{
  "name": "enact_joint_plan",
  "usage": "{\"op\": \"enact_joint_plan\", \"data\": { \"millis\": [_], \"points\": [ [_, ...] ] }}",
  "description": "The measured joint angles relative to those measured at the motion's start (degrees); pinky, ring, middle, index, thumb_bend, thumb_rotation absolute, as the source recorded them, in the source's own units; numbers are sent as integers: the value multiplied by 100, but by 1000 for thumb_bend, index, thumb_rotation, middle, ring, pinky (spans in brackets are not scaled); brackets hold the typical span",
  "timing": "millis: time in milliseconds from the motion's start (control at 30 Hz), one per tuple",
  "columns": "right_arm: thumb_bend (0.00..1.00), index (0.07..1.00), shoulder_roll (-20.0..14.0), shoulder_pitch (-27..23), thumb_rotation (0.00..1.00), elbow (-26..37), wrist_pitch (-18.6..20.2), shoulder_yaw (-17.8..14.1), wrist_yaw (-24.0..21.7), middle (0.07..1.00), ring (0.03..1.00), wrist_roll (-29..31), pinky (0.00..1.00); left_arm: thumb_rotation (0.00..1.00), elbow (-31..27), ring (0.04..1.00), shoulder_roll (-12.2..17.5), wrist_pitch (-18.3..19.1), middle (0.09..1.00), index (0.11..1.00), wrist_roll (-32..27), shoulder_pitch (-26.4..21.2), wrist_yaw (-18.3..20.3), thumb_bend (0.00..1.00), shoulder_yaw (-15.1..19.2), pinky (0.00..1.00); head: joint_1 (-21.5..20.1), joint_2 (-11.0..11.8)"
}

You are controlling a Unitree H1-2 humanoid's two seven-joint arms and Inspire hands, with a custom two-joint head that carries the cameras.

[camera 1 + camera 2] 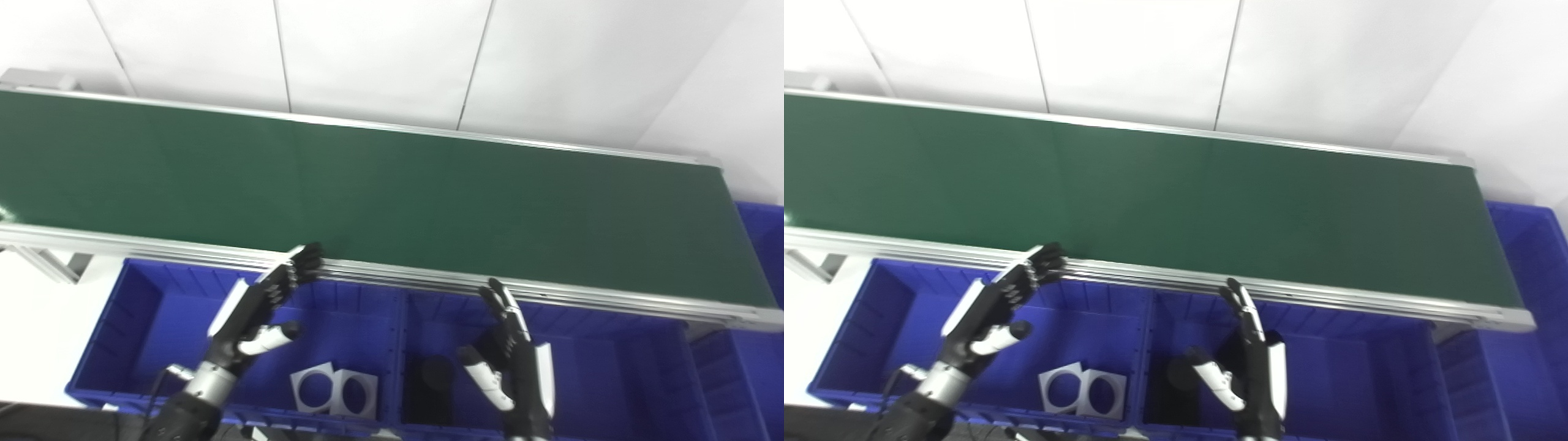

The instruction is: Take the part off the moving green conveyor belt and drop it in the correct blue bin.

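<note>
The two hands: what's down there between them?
Between left hand and right hand, both eye views show flat grey plates, a blue bin divider and a black part.

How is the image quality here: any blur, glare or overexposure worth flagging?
Left eye view: soft throughout, white wall nearly blown out, conveyor belt with a small glare spot at its far left edge. Right eye view: same softness; the dark part in the blue bin lacks detail; both hands slightly fuzzy.

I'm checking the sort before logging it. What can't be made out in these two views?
- Dark part in the right bin: shape unclear, partly behind the right hand.
- Conveyor belt: left end cut off by the frame edge.
- Far-right bin: contents cropped.
</note>
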State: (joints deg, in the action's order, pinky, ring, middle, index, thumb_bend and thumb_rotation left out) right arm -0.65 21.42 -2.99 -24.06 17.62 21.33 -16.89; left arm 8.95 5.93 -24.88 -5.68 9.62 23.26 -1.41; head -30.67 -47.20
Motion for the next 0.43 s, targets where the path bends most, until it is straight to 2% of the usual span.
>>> {"op": "enact_joint_plan", "data": {
  "millis": [200,233,433],
  "points": [
    [801,922,53,-46,765,-45,0,-11,-11,882,900,47,896,666,58,848,-144,0,863,871,-13,-51,234,828,196,819,413,-53],
    [800,921,47,-31,769,-38,0,-22,-23,881,902,52,895,664,56,853,-155,0,868,872,2,-50,238,828,209,822,613,-61],
    [784,915,-62,85,785,119,0,-137,-42,863,886,-6,885,654,14,864,-320,0,877,867,61,-3,239,867,189,822,826,-88]
  ]
}}
